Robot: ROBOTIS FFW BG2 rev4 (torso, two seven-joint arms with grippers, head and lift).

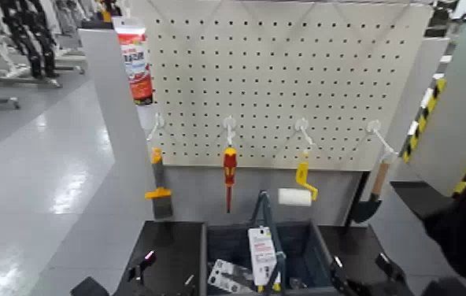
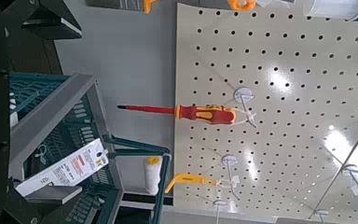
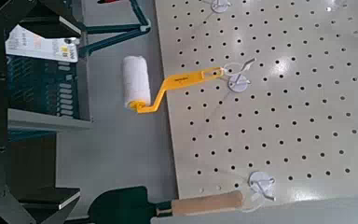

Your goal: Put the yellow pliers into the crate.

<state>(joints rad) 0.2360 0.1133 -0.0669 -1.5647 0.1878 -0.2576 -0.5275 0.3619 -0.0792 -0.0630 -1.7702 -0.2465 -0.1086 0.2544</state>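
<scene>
The yellow pliers (image 1: 262, 253) stand on end inside the crate (image 1: 219, 236). Their white card back faces me and a bit of yellow handle shows at the bottom. The card also shows in the left wrist view (image 2: 65, 170) and the right wrist view (image 3: 42, 44). The crate is dark blue-grey with slotted sides (image 2: 51, 107) (image 3: 37, 84), and its bar handle (image 1: 264, 209) is raised. My left gripper (image 1: 143, 268) is low at the crate's left. My right gripper (image 1: 358, 275) is low at its right. Both are clear of the pliers and hold nothing.
Behind the crate, a white pegboard (image 1: 283, 79) holds a scraper (image 1: 157, 193), a red-and-yellow screwdriver (image 1: 229, 173), a yellow-handled paint roller (image 1: 299, 185) and a wooden-handled tool (image 1: 374, 193). Another white package (image 1: 228, 275) lies in the crate. Black tabletops (image 1: 165, 244) flank it.
</scene>
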